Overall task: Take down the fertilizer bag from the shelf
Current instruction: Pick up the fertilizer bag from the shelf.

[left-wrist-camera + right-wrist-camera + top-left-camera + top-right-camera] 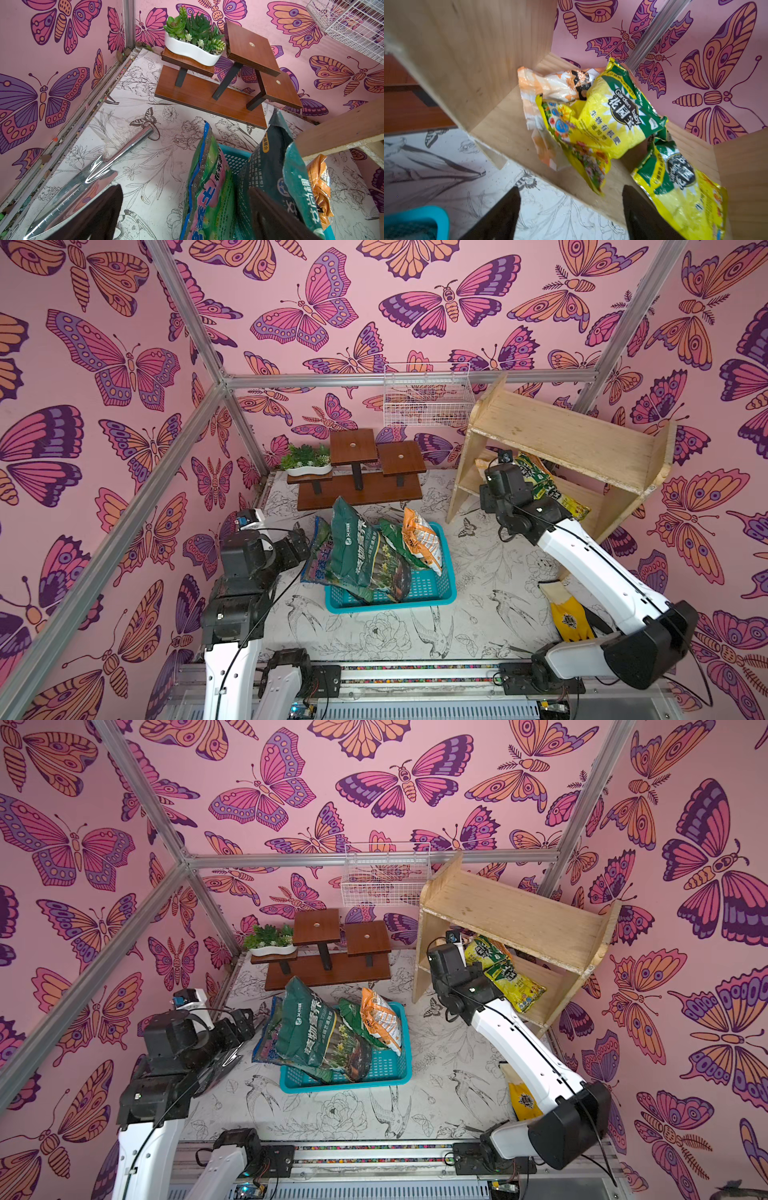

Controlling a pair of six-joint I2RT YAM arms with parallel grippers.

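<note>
shelf: pale plywood two-tier shelf w/ rounded side panels (573,439), back right of the table. top tier bare; your target is on the lower tier.
basket: teal plastic mesh basket (432,597) mid-table, already holding a big dark green soil bag (365,556) + an orange bag (422,539). prob your drop spot, that's a guess.
fert bag: yellow-and-green plastic fertilizer bag (612,116) on the lower tier, propped against a crumpled orange-and-white bag (548,87). not off the shelf yet, so grab, lift-out and set-down are all left.
2nd bag: second yellow-and-green bag (679,187) lies just beside it at the tier's front edge. can't tell which one you're after.
trowel: shiny metal trowel (99,166) by the left wall. the left wrist view shows it best; part of it also shows beside the left arm in the top right view.
glove: yellow rubber glove (571,618) beside the right arm, in both top views only.
right gripper (570,190): just in front of the lower tier's edge, fingers spread wide, holding nothing. propped bag's drooping corner sits in the gap, not touching afaict. only the right wrist view shows that gap; from above the wrist covers it.
left gripper (185,193): by the basket's left side, fingers spread, nothing pinched.
</note>
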